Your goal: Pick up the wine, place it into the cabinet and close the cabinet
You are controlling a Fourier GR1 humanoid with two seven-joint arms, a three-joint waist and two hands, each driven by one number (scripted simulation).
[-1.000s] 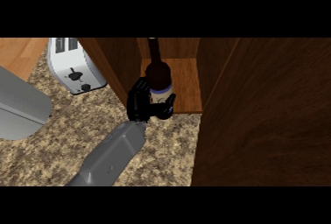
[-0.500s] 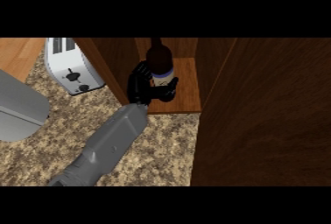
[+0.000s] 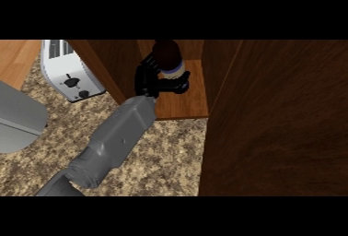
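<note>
One arm in my head view, coming up from the lower left edge, grey forearm angled toward the cabinet (image 3: 178, 99). By where it comes in I can't say for sure which arm it is; I'm logging it as the left hand (image 3: 151, 82). Fingers are curled round the wine (image 3: 168, 57), thumb and fingers wrapping the lower body just under the pale label band. Closed grip on the bottle, not spread.

Wine bottle is dark, upright as far as I can tell from this steep angle, sitting inside the open cabinet compartment over the wooden shelf floor. Whether its base touches the shelf is hidden by the hand.

Cabinet door (image 3: 279, 120) stands open, the big dark wood panel filling the right side of view.

White toaster (image 3: 68, 69) on the speckled counter (image 3: 163, 152) left of the cabinet, apart from the hand. Grey object (image 3: 17, 117) at the left edge, can't identify.
</note>
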